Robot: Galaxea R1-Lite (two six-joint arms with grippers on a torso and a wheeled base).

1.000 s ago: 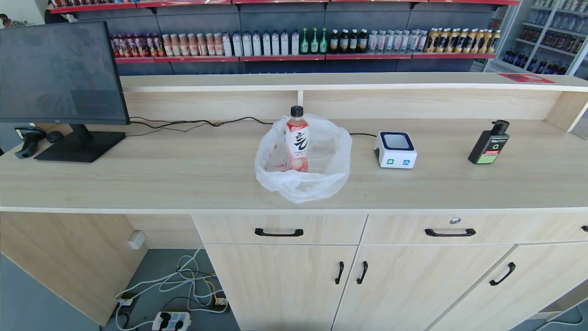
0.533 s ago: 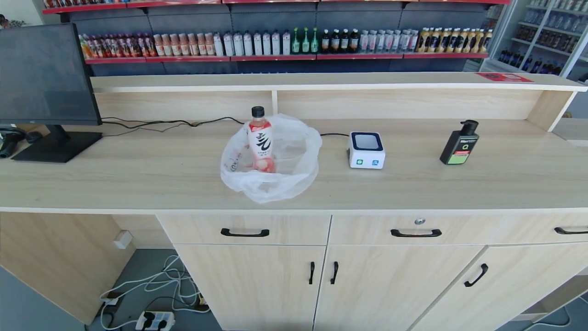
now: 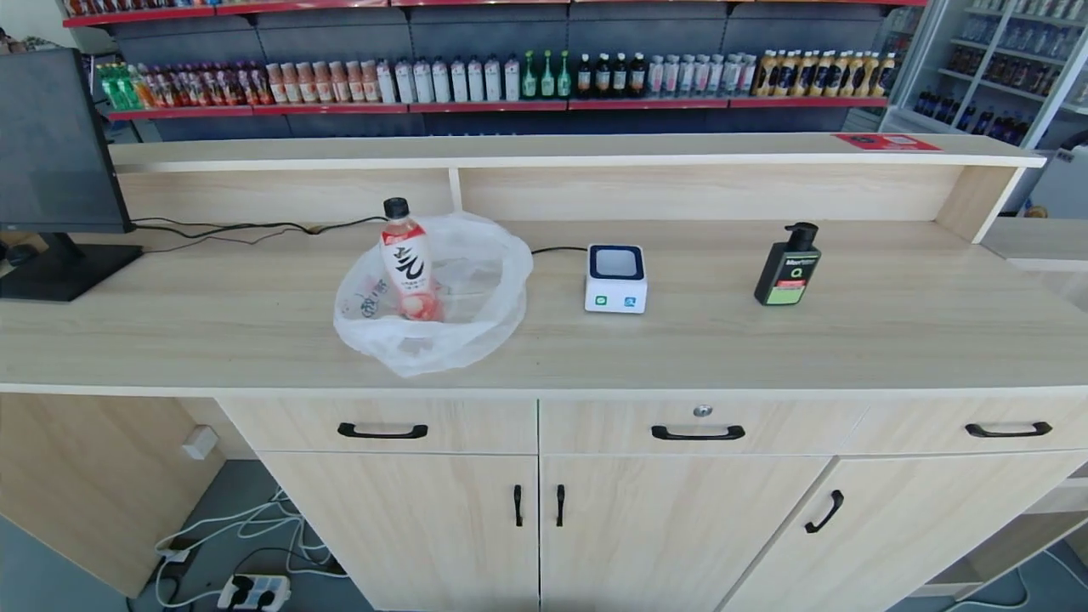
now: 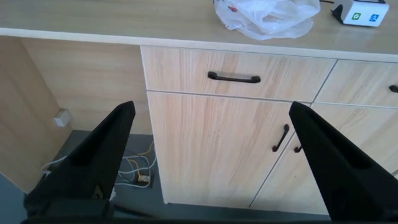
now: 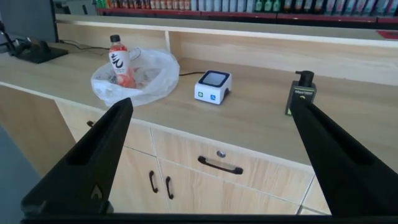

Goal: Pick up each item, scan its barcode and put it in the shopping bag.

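Note:
A clear plastic shopping bag [image 3: 476, 280] lies open on the wooden counter [image 3: 765, 340], with a pink-labelled drink bottle [image 3: 406, 263] standing upright inside it. To its right sits the white barcode scanner [image 3: 615, 279], and farther right a black pump bottle [image 3: 787, 268] stands alone. My left gripper [image 4: 211, 107] is open, low in front of the cabinet, below the bag [image 4: 267, 15]. My right gripper [image 5: 211, 102] is open too, held back from the counter and facing the bag [image 5: 149, 81], scanner [image 5: 212, 87] and pump bottle [image 5: 303, 93]. Nothing is between either pair of fingers.
A dark monitor [image 3: 51, 144] stands at the counter's far left, with cables running along the back ledge. A raised shelf [image 3: 595, 149] borders the counter's rear. Drawers and cabinet doors [image 3: 425, 510] sit below; a power strip and cords [image 3: 255, 586] lie on the floor.
The whole head picture has slid left, so the camera has moved right. The bag, bottle, scanner and pump bottle keep their places on the counter.

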